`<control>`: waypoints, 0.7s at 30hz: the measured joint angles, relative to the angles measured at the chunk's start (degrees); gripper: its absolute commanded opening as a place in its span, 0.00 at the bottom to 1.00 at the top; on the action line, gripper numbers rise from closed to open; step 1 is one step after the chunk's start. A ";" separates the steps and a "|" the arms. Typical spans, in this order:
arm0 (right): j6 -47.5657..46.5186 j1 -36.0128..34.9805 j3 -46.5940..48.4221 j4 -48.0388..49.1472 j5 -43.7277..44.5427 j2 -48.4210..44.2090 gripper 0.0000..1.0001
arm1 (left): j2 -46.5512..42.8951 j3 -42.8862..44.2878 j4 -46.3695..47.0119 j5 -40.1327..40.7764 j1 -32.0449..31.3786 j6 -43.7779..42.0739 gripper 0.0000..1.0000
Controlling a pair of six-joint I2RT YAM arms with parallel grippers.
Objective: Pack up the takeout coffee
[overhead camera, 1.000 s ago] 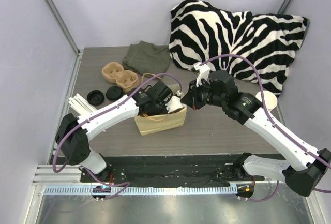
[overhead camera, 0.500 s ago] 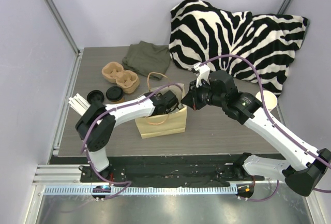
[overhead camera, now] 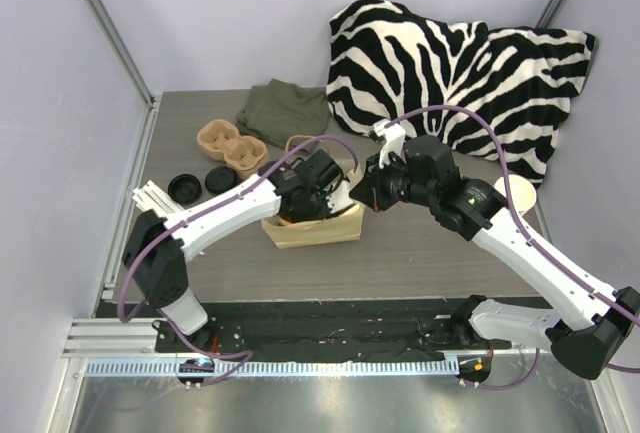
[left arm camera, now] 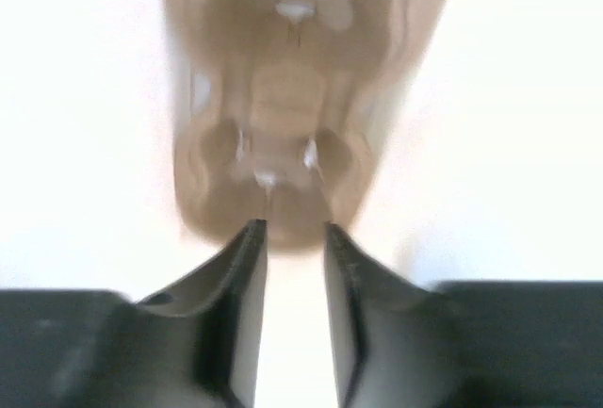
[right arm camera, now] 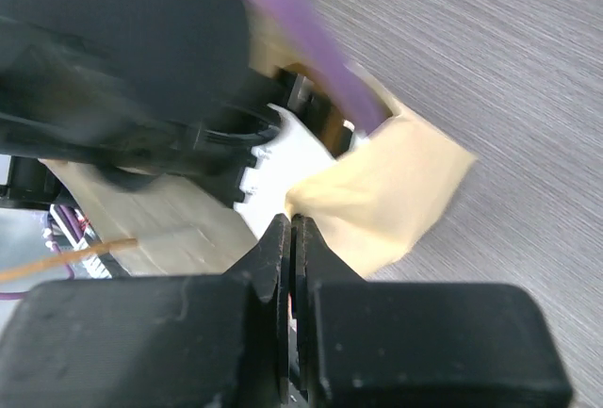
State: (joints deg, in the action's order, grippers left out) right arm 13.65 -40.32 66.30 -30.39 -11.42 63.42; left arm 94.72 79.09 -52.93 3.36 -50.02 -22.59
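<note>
A kraft paper bag point(overhead camera: 312, 233) stands open at the middle of the table. My right gripper point(overhead camera: 358, 199) is shut on its right top edge, and the pinched paper shows in the right wrist view point(right arm camera: 386, 191) in front of the closed jaws point(right arm camera: 290, 224). My left gripper point(overhead camera: 305, 203) reaches down into the bag's mouth. In the left wrist view its jaws point(left arm camera: 292, 229) stand a little apart with nothing between them, pointing at a blurred brown pulp cup carrier inside the bag point(left arm camera: 292, 97). The takeout coffee cup is hidden.
A pulp cup carrier point(overhead camera: 232, 146), two loose black lids point(overhead camera: 185, 188), an olive cloth point(overhead camera: 283, 111) and white strips point(overhead camera: 150, 198) lie at the back left. A zebra pillow point(overhead camera: 450, 63) fills the back right. A lidless cup stack point(overhead camera: 515, 193) stands by the right arm.
My left arm is still over the bag and its jaws have begun to open inside the mouth. The bag keeps about the same place and width. My right gripper has kept its hold and place.
</note>
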 measured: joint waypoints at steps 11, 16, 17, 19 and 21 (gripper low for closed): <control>-0.39 -0.02 -0.15 4.76 -0.17 -1.95 0.01 | -10.01 -2.38 -0.72 0.20 0.24 2.71 0.55; -0.96 0.00 -0.44 5.27 0.24 -2.05 0.01 | -10.99 -2.73 -0.76 0.26 0.22 2.78 0.48; -1.05 0.02 -0.57 5.22 0.37 -2.03 0.01 | -10.97 -2.93 -0.81 0.20 0.22 2.71 0.47; -1.27 -0.02 -0.68 4.92 0.50 -2.03 0.01 | -10.97 -3.17 -1.03 0.02 0.20 2.67 0.43; -1.31 -0.02 -0.70 4.68 0.66 -2.03 0.01 | -10.97 -3.39 -0.96 -0.11 0.15 2.67 0.38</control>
State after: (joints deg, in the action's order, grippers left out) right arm 12.34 -40.34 65.60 -25.71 -10.76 61.39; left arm 83.74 75.70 -53.89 3.25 -49.87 -19.92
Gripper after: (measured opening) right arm 0.031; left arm 0.438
